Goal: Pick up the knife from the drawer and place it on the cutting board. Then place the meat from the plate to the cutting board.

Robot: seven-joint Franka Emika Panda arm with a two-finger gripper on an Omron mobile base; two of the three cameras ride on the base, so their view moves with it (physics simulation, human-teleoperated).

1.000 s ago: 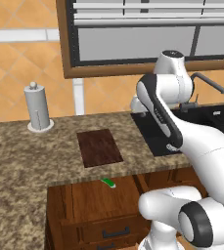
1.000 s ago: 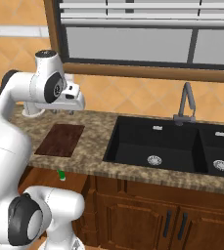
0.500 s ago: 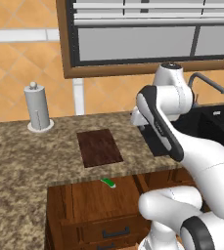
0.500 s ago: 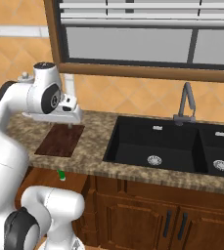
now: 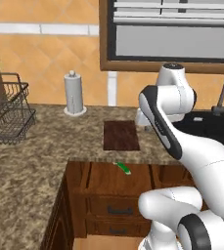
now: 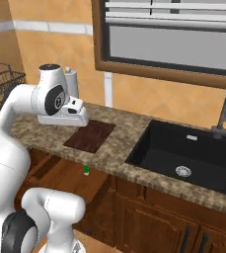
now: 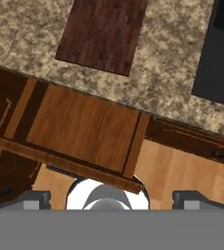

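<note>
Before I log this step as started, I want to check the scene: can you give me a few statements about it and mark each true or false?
1. The drawer is pulled open. True.
2. The knife lies on the cutting board. False: it lies in the drawer, near the counter edge.
3. The cutting board is bare. True.
4. The paper towel holder stands right of the sink. False: it stands left of the board, far from the sink.
5. The gripper holds the knife. False: it is up above the counter, apart from the knife.
</note>
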